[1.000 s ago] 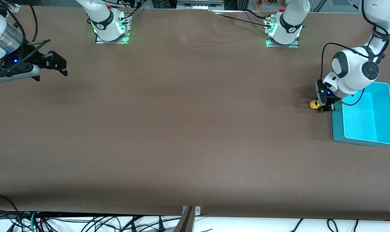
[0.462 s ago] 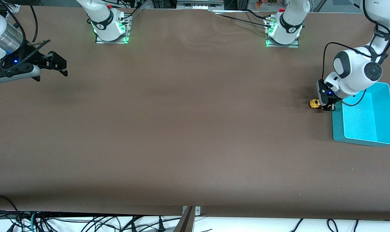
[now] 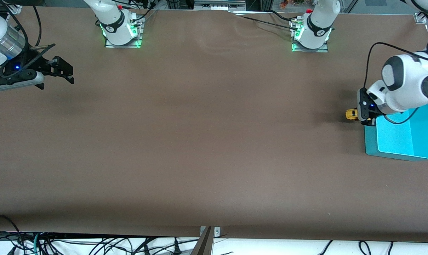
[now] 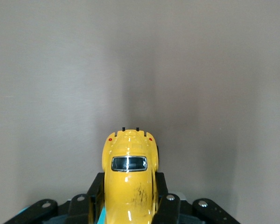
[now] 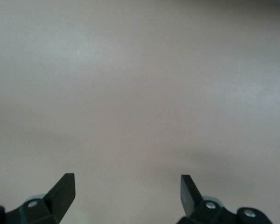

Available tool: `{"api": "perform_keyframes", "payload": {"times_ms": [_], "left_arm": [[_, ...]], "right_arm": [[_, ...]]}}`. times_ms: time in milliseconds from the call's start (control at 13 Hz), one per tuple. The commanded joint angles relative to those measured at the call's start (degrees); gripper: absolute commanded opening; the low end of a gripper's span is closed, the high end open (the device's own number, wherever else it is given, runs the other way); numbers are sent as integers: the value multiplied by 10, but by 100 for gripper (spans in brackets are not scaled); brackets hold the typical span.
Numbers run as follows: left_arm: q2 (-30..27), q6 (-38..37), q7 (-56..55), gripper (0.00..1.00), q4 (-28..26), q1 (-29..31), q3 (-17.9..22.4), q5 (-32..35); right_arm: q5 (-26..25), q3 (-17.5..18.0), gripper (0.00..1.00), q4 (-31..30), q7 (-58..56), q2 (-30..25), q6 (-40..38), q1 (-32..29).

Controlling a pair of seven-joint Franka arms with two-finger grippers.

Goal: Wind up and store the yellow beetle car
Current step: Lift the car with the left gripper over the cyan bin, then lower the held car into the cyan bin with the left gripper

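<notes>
1. Front view: left gripper (image 3: 365, 114) clamped on the yellow beetle car (image 3: 351, 114), carried toward the teal bin (image 3: 398, 154) since a second ago, now at the bin's edge; likely winding done, storing begun. Right gripper (image 3: 54, 72) waiting, parted, over the brown table (image 3: 199, 141).
2. Left wrist view: car (image 4: 129, 179) pinched between both fingers (image 4: 94, 193), tail poking out past the fingertips.
3. Right wrist view: fingers (image 5: 63, 190) spread, nothing between them.
</notes>
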Motion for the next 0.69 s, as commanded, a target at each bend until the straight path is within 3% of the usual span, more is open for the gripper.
{"api": "perform_keyframes", "payload": {"times_ms": [0,385,615], "left_arm": [[6,-60,7,18,71,3,0,-3],[28,-66,15,18,114,58,1,15],[64,-52,80,18,124,99,1,18]], "right_arm": [[4,0,100,6,4,1,-2,0],[3,1,100,6,4,1,-2,0],[3,1,100,5,4,1,-3,0]]}}
